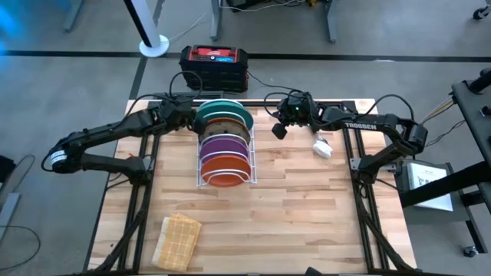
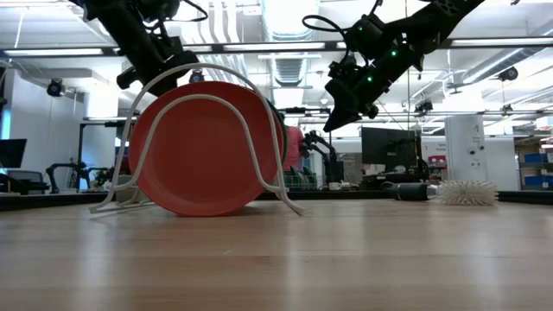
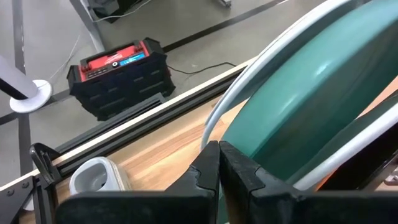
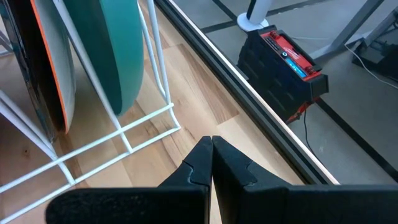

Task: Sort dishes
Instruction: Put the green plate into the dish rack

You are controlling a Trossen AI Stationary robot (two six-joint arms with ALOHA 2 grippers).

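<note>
Dishes racked; both grippers clenched, holding nothing.

All plates stand on edge in the white wire rack [image 1: 204, 181] at the table's [image 1: 307, 222] far centre: teal-green plate [image 1: 224, 113] at the far end, then the orange-patterned plate [image 1: 222, 127], purple plate [image 1: 224, 144], and plain orange plate [image 1: 225, 170] nearest. Left gripper [image 1: 192, 121] sits just beside the teal-green plate's rim, fingers pressed together. Right gripper [image 1: 279, 130] hangs above the table right of the rack, fingers together. A tan woven cloth [image 1: 177, 240] lies near the front left; a white brush [image 1: 322, 147] lies right.
</note>
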